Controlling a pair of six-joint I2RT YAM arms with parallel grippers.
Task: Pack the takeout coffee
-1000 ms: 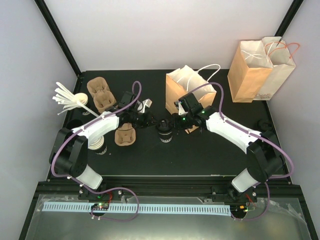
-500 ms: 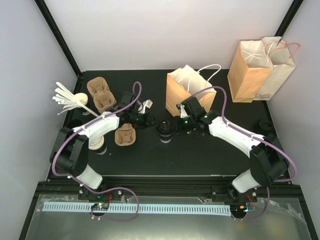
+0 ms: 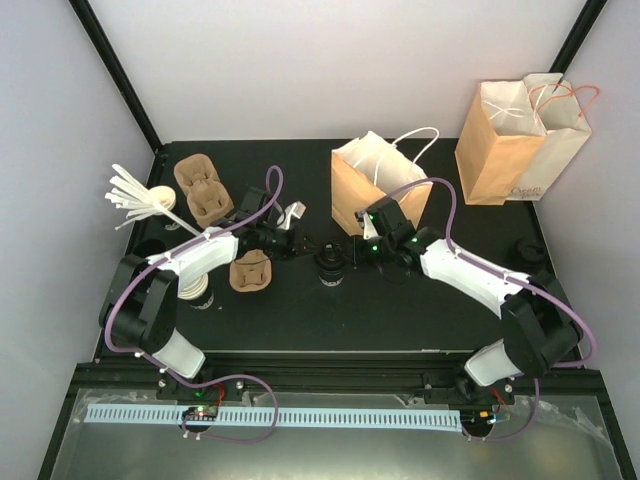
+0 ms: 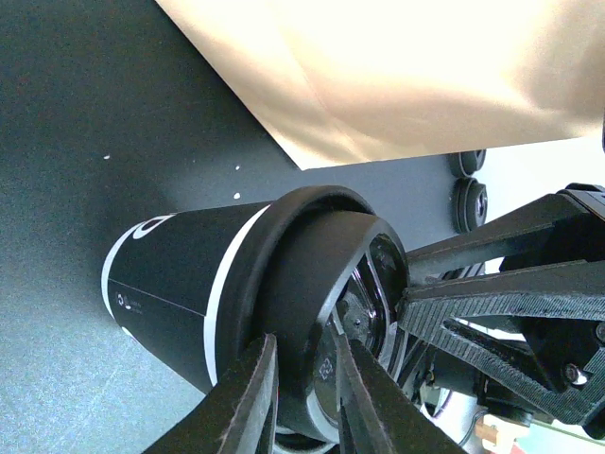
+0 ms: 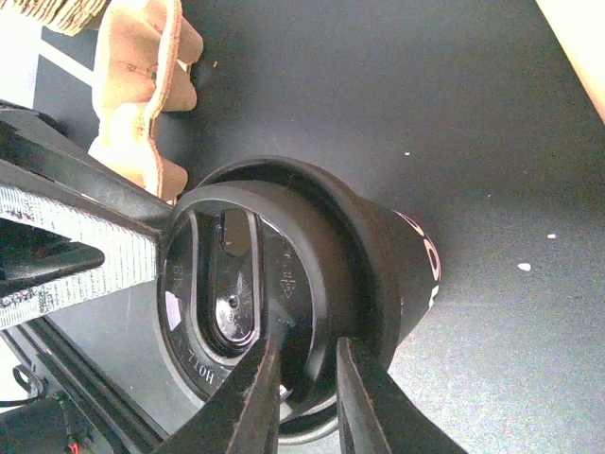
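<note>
Now the takeout coffee [image 3: 330,266] stands on the black table [image 3: 400,310], just in front of the near left corner of the open paper bag [image 3: 352,190], close to it but apart from it. It is a black cup with white marks and a black lid [image 5: 236,293].

Both arms meet at this cup. The left gripper [image 3: 305,247] comes from the side away from the paper bag, and the right gripper [image 3: 352,253] comes from the side in front of the paper bag.

In the left wrist view the two fingers [image 4: 241,407] stand very near to each other, and the raised rim of the lid fills the narrow gap between them. So these jaws are clenched on the rim of the lid, not around the body of the cup.

In the right wrist view it is the same on the opposite edge. The fingers [image 5: 250,407] pinch the rim of the lid between them, and the body of the cup lies outside the jaws. The fingers of the other gripper reach the lid from across.
</note>
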